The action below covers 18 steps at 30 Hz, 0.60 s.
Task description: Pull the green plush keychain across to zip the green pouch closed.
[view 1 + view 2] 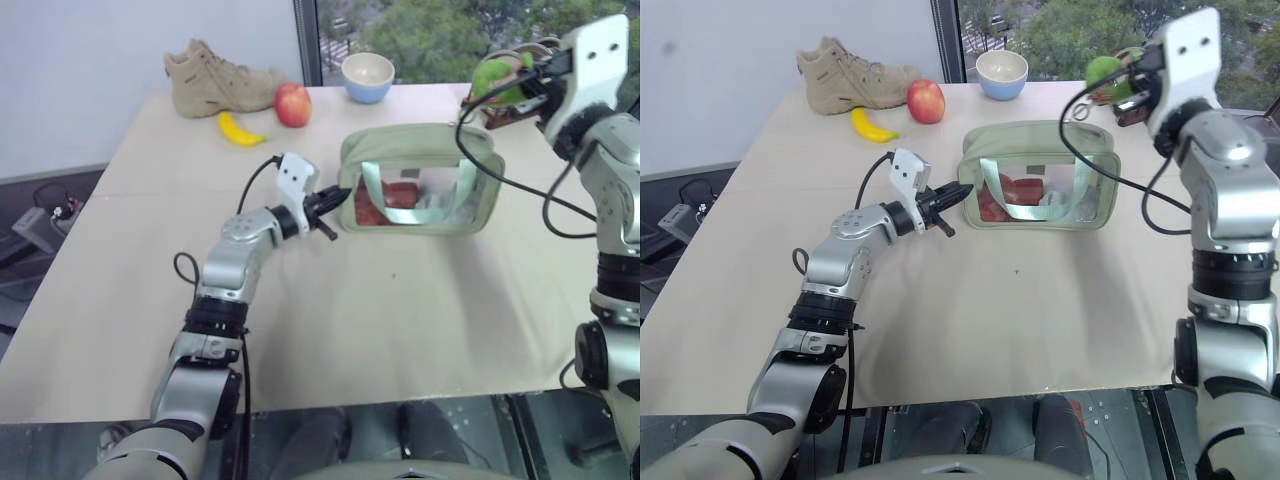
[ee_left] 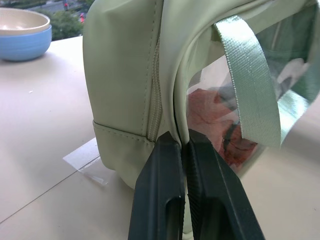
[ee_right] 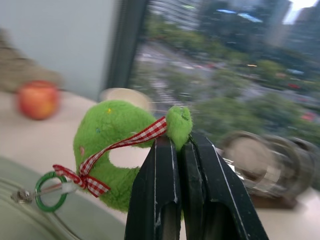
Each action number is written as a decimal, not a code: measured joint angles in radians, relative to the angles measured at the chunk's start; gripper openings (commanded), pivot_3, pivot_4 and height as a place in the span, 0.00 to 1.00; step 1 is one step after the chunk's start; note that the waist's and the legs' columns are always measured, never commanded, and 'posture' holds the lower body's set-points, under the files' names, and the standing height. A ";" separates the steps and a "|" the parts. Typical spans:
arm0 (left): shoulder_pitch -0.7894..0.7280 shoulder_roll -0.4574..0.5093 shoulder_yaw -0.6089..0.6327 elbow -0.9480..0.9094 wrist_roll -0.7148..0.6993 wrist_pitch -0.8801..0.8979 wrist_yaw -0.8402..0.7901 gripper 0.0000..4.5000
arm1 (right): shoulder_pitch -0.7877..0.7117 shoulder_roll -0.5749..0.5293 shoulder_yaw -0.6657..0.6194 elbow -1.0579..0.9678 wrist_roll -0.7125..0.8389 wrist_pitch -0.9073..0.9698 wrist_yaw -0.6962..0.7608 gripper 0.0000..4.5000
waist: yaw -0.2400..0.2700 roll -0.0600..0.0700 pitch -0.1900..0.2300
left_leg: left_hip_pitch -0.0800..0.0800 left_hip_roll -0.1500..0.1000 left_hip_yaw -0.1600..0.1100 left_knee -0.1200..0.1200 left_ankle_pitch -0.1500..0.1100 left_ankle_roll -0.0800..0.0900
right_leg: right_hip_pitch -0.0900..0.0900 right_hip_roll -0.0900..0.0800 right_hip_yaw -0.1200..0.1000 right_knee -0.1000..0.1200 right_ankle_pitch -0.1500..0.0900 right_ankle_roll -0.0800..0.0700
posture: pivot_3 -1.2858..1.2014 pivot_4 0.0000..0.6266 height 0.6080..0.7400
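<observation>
The green pouch (image 1: 410, 142) lies in the middle of the table, its clear window showing red contents, with a pale strap (image 2: 247, 85) across the window. My left gripper (image 1: 338, 199) is shut on the seam at the pouch's left end (image 2: 170, 125). The green plush keychain (image 3: 115, 150), fuzzy lime green with a red-checked ribbon and a green ring (image 3: 50, 192), hangs above the pouch's far right corner. My right gripper (image 1: 520, 82) is shut on the plush, and a cord runs from the gripper down toward the pouch top.
A tan shoe (image 1: 220, 75), a red apple (image 1: 292, 104) and a yellow banana (image 1: 238, 130) lie at the back left. A blue and cream bowl (image 1: 367, 77) stands behind the pouch. A wooden rack of round shiny objects (image 3: 270, 160) sits at the back right. The window is right behind.
</observation>
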<state>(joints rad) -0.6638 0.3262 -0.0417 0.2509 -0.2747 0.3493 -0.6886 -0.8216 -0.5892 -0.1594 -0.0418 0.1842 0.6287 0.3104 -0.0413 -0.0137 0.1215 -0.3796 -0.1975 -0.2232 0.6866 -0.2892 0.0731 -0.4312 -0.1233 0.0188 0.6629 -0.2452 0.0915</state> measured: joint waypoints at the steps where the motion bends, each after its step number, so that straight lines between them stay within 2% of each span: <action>1: 0.000 0.000 0.002 0.001 -0.001 0.003 0.004 0.00 | 0.022 0.000 -0.012 -0.006 -0.004 0.002 -0.014 0.01 | 0.000 0.000 0.000 | 0.000 0.000 0.001 0.000 0.000 0.000 | 0.000 0.000 0.001 0.000 0.000 0.000 | 0.52 0.24 1.00; 5: 0.001 -0.004 0.006 0.007 -0.011 0.015 0.013 0.00 | 0.133 0.000 -0.071 -0.028 -0.027 0.026 -0.086 0.01 | 0.003 0.000 -0.002 | 0.001 0.000 0.002 0.001 0.000 0.000 | 0.001 0.000 0.002 0.000 0.000 0.000 | 0.52 0.24 1.00; 9: 0.000 -0.006 0.004 0.010 -0.022 0.017 0.012 0.00 | 0.265 0.002 -0.075 -0.032 -0.066 0.058 -0.131 0.01 | 0.002 0.002 -0.004 | 0.001 0.000 0.003 0.000 0.000 0.000 | 0.000 0.000 0.003 0.000 0.000 0.000 | 0.52 0.24 1.00; 12: -0.001 -0.005 0.004 0.014 -0.023 0.020 0.012 0.00 | 0.353 0.004 -0.042 -0.056 -0.104 0.075 -0.147 0.01 | -0.001 0.007 -0.007 | 0.002 0.001 0.004 0.000 0.000 0.000 | 0.000 0.001 0.005 0.000 0.000 0.000 | 0.52 0.24 1.00; 18: 0.000 -0.005 0.005 0.015 -0.032 0.036 0.012 0.00 | 0.412 0.018 0.037 -0.070 -0.173 0.082 -0.168 0.01 | 0.000 0.008 -0.010 | 0.004 0.001 0.006 0.000 0.000 0.000 | 0.001 0.002 0.007 0.001 0.000 0.000 | 0.52 0.24 1.00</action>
<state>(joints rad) -0.6642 0.3213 -0.0366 0.2660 -0.3064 0.3856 -0.6761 -0.4092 -0.5714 -0.1229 -0.1115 0.0108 0.7102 0.1426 -0.0408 -0.0058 0.1117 -0.3756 -0.1961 -0.2175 0.6862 -0.2891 0.0731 -0.4301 -0.1210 0.0256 0.6639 -0.2451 0.0915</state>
